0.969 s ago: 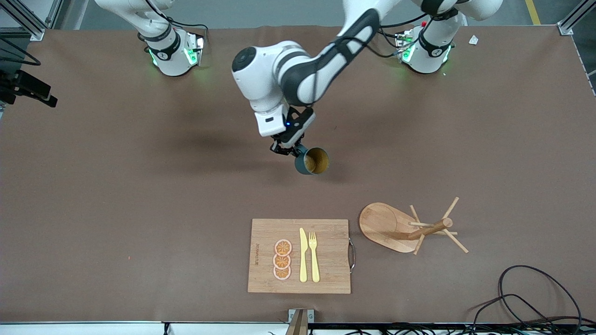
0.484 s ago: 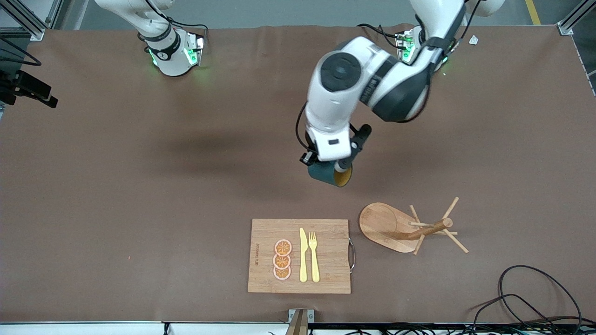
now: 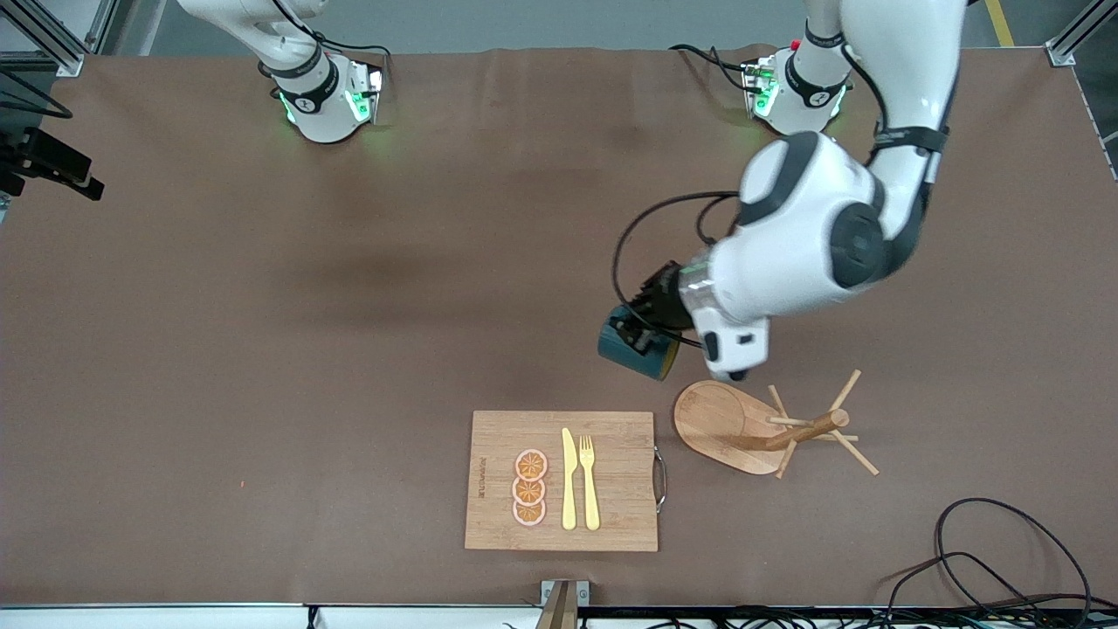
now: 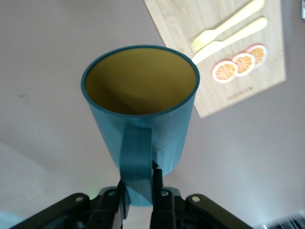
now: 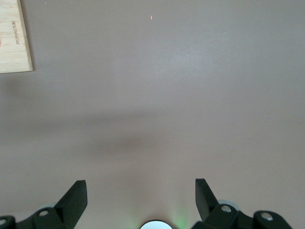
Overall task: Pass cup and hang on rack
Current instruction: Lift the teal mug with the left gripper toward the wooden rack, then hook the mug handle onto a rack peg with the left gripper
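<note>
Nearest the front camera lies a rectangular bamboo cutting board (image 3: 561,480) with a metal handle at the end toward the left arm. On it rest three flat orange slices (image 3: 529,487), then a pale yellow knife (image 3: 569,479) and fork (image 3: 590,480), laid parallel with tips pointing toward the robots' bases.

Just beside the board, toward the left arm's end of the worktop (image 3: 262,349), stands the rack (image 3: 769,428): light wood, an oval flat base, a central post and thin angled pegs.

Above the bare worktop, close to the rack's base, the left gripper (image 3: 642,328) holds the cup (image 3: 638,351) in the air. Its fingers (image 4: 157,183) are clamped narrowly on the flat loop handle. The cup is dark teal with a yellowish-tan inside; it is tipped, its long axis running aslant, mouth turned toward the rack.

The right gripper (image 5: 141,195) waits high over bare worktop, fingers spread wide, holding nothing.
</note>
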You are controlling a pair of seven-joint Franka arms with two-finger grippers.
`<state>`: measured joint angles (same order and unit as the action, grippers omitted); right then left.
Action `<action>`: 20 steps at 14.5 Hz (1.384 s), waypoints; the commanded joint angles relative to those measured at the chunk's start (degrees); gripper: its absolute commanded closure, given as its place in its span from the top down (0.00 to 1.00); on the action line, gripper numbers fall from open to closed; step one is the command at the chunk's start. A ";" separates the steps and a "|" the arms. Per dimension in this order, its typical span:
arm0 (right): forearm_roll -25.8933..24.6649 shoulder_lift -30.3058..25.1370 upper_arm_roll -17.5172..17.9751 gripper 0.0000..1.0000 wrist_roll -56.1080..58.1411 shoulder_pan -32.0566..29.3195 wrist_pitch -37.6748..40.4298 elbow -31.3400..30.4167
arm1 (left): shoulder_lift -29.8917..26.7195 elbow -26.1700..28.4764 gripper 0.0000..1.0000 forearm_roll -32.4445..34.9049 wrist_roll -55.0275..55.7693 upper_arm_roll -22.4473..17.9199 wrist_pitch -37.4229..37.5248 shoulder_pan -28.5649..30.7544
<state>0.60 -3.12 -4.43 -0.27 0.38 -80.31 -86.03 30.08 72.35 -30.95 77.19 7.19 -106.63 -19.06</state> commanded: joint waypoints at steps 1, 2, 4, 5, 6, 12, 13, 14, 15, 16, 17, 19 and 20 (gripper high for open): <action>0.54 -1.01 0.38 1.00 1.24 -0.73 0.41 -0.45 | -4.50 6.82 0.01 -9.09 -7.73 0.72 -0.42 5.68; 0.54 -1.01 0.38 1.00 1.32 -0.73 0.94 -0.45 | -5.20 8.14 0.01 -11.82 -10.37 0.72 -0.42 7.18; 0.54 -1.01 0.38 1.00 1.50 -0.73 0.95 -0.45 | -6.08 10.52 0.01 -16.31 -15.29 0.72 0.02 10.69; 0.45 -1.01 0.38 1.00 1.67 -0.73 1.03 -0.45 | -6.09 11.14 0.01 -18.68 -18.01 0.72 1.67 12.45; 0.45 -1.01 0.38 1.00 2.11 -0.73 1.03 -0.45 | -6.09 11.14 0.01 -20.10 -21.26 0.63 4.04 13.94; 0.45 -1.10 0.38 1.00 2.38 -0.82 1.03 -0.54 | -5.12 12.11 0.01 -23.97 -33.67 0.72 10.57 21.51; 0.45 -1.10 0.38 1.00 2.38 -0.82 1.03 -0.54 | -4.42 12.11 0.01 -25.11 -34.99 0.72 10.57 21.86; 0.45 -1.10 0.38 1.00 2.38 -0.82 1.03 -0.54 | -3.89 12.11 0.01 -26.25 -36.74 0.72 10.57 21.87; 0.45 -1.10 0.38 1.00 2.38 -0.82 1.03 -0.63 | -3.19 12.02 0.01 -27.48 -37.72 0.63 10.48 21.78; 0.45 -1.10 0.38 1.00 2.38 -0.82 1.03 -0.63 | -2.75 12.02 0.01 -28.80 -38.25 0.63 10.22 21.61; 0.45 -1.10 0.38 1.00 2.38 -0.82 1.12 -0.63 | -2.31 12.02 0.01 -29.51 -38.34 0.63 9.78 21.17; 0.54 -1.10 0.38 1.00 2.38 -0.82 1.21 -0.63 | -1.96 12.02 0.01 -30.04 -39.21 0.63 8.81 20.99; 0.45 -1.10 0.38 1.00 2.38 -0.82 1.21 -0.63 | -1.26 12.02 0.01 -30.04 -40.79 0.63 8.81 21.34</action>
<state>0.60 -3.13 -4.43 1.31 0.38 -79.51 -86.02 28.39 84.24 -59.61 38.78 7.71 -97.20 1.97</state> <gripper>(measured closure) 0.000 0.789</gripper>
